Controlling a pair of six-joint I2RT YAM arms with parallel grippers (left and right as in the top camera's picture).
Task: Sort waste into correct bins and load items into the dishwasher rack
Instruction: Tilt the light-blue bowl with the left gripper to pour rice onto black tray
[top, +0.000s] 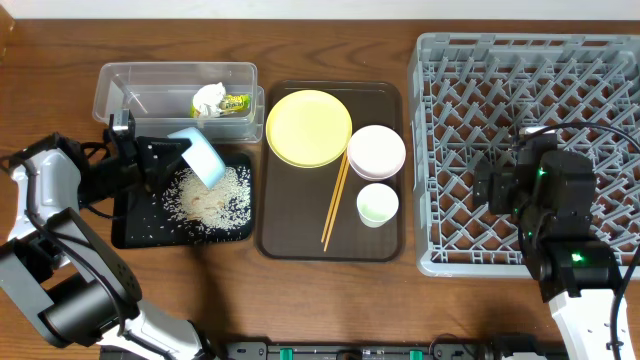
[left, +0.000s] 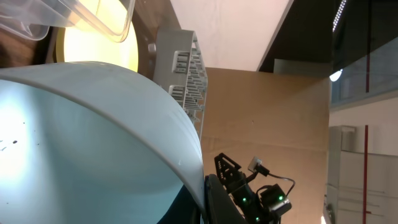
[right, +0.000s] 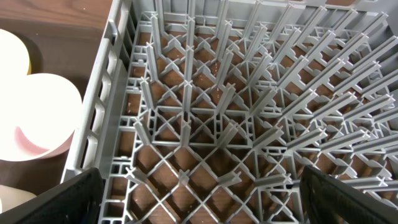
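large square grey plastic rack (top: 530, 60) stands at right on the wooden tabletop (top: 330, 300); right end effector (right: 211, 202) above it, jaws wide, nothing held. shallow black rectangular tray (top: 135, 230) at left carries loose white rice grains (top: 210, 198). light blue bowl (top: 203, 157) tilted over that rice, clamped in the left end effector (top: 172, 152), jaws narrow.

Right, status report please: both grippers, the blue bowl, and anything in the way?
Left gripper shut on light blue bowl, tipped over black tray; rice piled there. Right gripper open, empty, above dishwasher rack. Nothing in the way.
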